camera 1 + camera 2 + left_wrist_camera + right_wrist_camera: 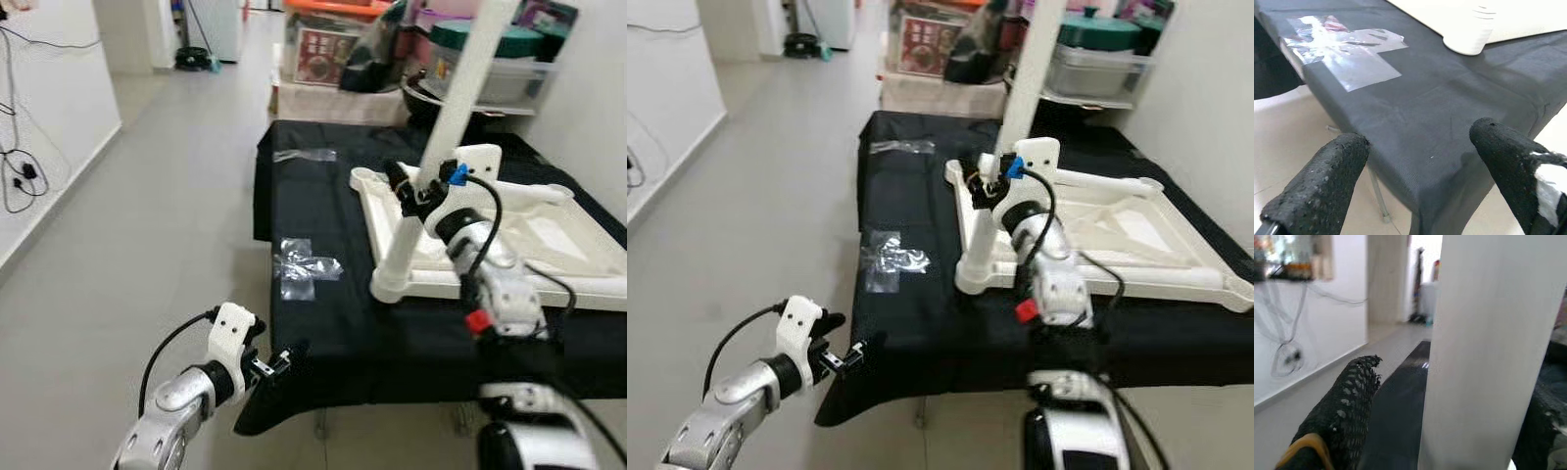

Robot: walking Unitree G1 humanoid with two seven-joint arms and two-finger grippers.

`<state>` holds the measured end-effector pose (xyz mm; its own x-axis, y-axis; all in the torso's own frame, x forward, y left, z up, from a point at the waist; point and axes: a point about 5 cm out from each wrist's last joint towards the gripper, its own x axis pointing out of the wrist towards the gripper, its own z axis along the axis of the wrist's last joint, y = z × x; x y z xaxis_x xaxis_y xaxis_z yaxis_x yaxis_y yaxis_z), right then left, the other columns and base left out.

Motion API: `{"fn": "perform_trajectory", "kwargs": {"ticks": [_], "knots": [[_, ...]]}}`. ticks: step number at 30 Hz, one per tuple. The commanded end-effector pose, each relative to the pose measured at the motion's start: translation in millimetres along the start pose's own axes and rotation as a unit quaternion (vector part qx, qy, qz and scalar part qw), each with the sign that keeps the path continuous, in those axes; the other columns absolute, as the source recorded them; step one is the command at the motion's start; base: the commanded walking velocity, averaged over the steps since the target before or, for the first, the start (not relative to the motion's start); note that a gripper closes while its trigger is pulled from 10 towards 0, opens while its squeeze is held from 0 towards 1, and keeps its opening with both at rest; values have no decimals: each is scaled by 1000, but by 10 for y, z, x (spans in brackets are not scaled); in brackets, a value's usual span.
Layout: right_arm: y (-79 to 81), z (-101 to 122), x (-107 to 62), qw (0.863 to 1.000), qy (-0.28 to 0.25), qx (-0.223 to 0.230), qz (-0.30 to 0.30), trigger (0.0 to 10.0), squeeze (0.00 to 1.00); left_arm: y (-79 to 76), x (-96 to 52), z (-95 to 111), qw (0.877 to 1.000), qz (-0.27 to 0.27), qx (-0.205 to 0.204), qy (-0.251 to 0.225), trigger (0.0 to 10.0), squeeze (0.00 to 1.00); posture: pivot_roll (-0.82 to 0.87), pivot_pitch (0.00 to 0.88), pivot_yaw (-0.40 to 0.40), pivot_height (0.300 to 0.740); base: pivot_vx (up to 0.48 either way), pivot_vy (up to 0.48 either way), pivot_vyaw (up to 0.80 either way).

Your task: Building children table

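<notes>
- Black-clothed table (pixel 323 323): upturned white tabletop frame (pixel 549 235), tape patch (pixel 299 266).
- Right gripper (pixel 416 191): around upright white leg (pixel 446 127).
- Left gripper (pixel 284 360): fingers parted, empty.
- Behind: lidded storage bins (pixel 490 59), contents unclear.

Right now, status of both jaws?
Left gripper: open, empty, by the black table corner.
Right gripper: around the white table leg; grip cannot be told.

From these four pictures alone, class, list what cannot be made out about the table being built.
- Top of the white leg: cut off by the upper edge in both eye views.
- Whether the right gripper grips the leg firmly: its far finger is hidden behind the leg in the right wrist view.
- Far end of the white tabletop: cut off at the right edge.
</notes>
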<state>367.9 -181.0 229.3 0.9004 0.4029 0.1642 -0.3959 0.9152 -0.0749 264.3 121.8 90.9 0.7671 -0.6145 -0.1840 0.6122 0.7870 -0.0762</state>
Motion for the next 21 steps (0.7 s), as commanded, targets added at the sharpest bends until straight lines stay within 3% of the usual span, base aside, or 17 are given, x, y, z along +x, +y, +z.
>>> {"fn": "perform_trajectory", "kwargs": {"ticks": [1, 4, 5, 6, 7, 8, 9, 10, 11, 21], "knots": [[175, -213, 30, 993, 61, -1, 104, 10000, 0, -11, 11, -18, 1000, -4, 3, 7, 10000, 0, 10, 0, -127, 740, 0, 0, 0], [174, -271, 17, 989, 79, -6, 127, 10000, 0, -11, 10, -16, 1000, -3, 3, 6, 10000, 0, 10, 0, -127, 740, 0, 0, 0], [156, -307, 23, 987, 93, -7, 127, 9333, 0, -13, 9, -17, 1000, -3, 3, 6, 10000, 0, 13, 0, -132, 740, 0, 0, 0], [156, -307, 23, 987, 93, -7, 127, 9333, 0, -13, 9, -17, 1000, -3, 3, 6, 10000, 0, 13, 0, -132, 740, 0, 0, 0], [151, -315, 48, 988, 98, -5, 123, 5176, 0, -13, 6, -19, 1000, -2, 4, 6, 10000, 0, 16, 0, -136, 740, 0, 0, 0], [150, -313, 67, 988, 98, -3, 119, 5176, 0, -11, 3, -21, 1000, -1, 4, 6, 10000, 0, 16, 0, -136, 740, 0, 0, 0], [147, -321, 93, 989, 100, 2, 108, 1451, 0, -10, 2, -23, 1000, -1, 4, 6, 10000, 0, 18, 0, -137, 740, 0, 0, 0], [147, -321, 93, 989, 100, 2, 108, 1451, 0, -10, 2, -23, 1000, -1, 4, 6, 10000, 0, 18, 0, -137, 740, 0, 0, 0], [134, -339, 109, 990, 105, 6, 95, 0, 0, -10, 2, -23, 1000, 0, 5, 6, 10000, 0, 21, 0, -139, 740, 0, 0, 0], [-24, -352, 92, 995, 93, 15, 40, 0, 0, 6, -24, -30, 1000, 2, 6, 7, 10000, 0, 18, 0, -135, 740, 0, 0, 0]]}}
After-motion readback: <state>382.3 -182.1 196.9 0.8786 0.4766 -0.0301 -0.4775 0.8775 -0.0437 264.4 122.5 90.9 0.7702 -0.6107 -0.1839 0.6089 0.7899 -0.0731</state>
